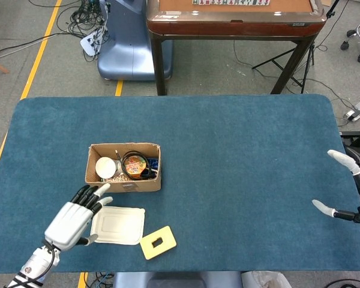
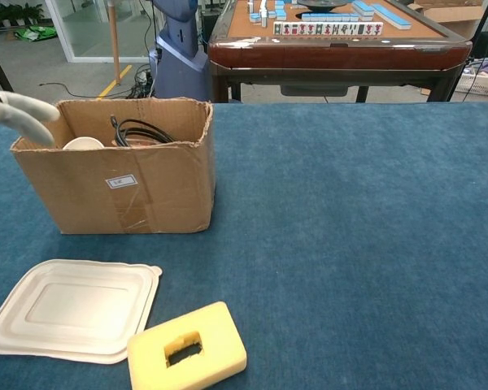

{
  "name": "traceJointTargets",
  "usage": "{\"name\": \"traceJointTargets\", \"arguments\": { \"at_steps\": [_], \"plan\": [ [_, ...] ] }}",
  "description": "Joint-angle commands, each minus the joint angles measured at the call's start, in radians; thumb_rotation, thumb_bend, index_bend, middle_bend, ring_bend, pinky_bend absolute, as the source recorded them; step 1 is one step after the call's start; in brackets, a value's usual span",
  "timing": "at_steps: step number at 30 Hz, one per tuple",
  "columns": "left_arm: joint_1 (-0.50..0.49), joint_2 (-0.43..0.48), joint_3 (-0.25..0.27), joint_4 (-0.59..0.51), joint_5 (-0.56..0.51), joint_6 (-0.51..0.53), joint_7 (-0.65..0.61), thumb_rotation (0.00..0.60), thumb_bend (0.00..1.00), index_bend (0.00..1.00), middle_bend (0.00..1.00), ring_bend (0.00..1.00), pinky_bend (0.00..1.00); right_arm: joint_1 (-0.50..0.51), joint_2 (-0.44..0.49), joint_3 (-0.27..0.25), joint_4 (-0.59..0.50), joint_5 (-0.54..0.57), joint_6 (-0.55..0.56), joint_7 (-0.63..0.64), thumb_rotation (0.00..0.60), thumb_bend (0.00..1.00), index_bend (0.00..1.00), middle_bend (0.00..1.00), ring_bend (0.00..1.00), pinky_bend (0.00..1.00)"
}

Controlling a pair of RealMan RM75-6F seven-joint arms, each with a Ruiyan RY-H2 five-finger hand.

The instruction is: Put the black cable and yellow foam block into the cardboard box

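1. Cardboard box (image 1: 123, 174) sits left of centre on the blue table (image 1: 240, 156); in the chest view its front wall (image 2: 122, 191) carries a small white label.
2. Black cable (image 2: 138, 130) is coiled inside the box — loops poke just above the rim in the chest view; from the head view it circles something orange-brown that I can't identify (image 1: 134, 164).
3. Also in the box: a white round cup or lid (image 1: 105, 167) at its left end, partly hidden by the wall in the chest view.
4. Yellow foam block (image 1: 158, 242) lies flat on the table near the front edge, outside the box, with a dark rectangular slot in its top (image 2: 187, 351).
5. White plastic lid (image 1: 117, 225) lies flat between box and block, just beside the block's left corner — whether they touch is hard to tell.
6. Left hand (image 1: 72, 216) hovers at the white lid's left edge, fingers spread and holding nothing; only pale fingertips (image 2: 20, 114) show in the chest view, cut off at the frame's left edge.
7. Right hand (image 1: 345, 189) is at the table's far right edge, mostly cut off — two pale fingers set apart, nothing between them.
8. Beyond the table: a wooden mahjong table (image 2: 337, 45) with tiles on top, a blue machine base (image 1: 129, 42), and cables on the floor.
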State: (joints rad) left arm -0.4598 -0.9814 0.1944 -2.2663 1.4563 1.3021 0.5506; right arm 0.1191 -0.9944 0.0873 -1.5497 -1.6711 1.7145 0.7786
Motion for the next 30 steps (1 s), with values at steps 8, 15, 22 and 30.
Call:
{"name": "traceJointTargets", "arguments": {
  "at_steps": [8, 15, 22, 30],
  "plan": [
    [0.055, -0.115, 0.048, 0.203, 0.227, -0.08, -0.014, 0.6, 0.12, 0.18, 0.0, 0.0, 0.02, -0.004, 0.001, 0.002, 0.001, 0.002, 0.005, 0.004, 0.6, 0.0, 0.15, 0.17, 0.0, 0.0],
    [0.063, -0.177, 0.048, 0.283, 0.273, -0.135, 0.017, 0.6, 0.12, 0.18, 0.0, 0.0, 0.02, -0.006, 0.003, 0.004, 0.003, 0.005, 0.009, 0.01, 0.6, 0.0, 0.15, 0.17, 0.0, 0.0],
    [0.069, -0.228, 0.038, 0.323, 0.29, -0.172, 0.046, 0.6, 0.12, 0.18, 0.0, 0.0, 0.02, -0.008, 0.004, 0.006, 0.003, 0.006, 0.011, 0.011, 0.6, 0.0, 0.15, 0.17, 0.0, 0.0],
    [0.067, -0.264, 0.027, 0.336, 0.302, -0.214, 0.082, 0.6, 0.12, 0.19, 0.0, 0.0, 0.02, -0.016, 0.007, 0.009, 0.006, 0.009, 0.025, 0.024, 0.6, 0.0, 0.15, 0.17, 0.0, 0.0]
  ]
}}
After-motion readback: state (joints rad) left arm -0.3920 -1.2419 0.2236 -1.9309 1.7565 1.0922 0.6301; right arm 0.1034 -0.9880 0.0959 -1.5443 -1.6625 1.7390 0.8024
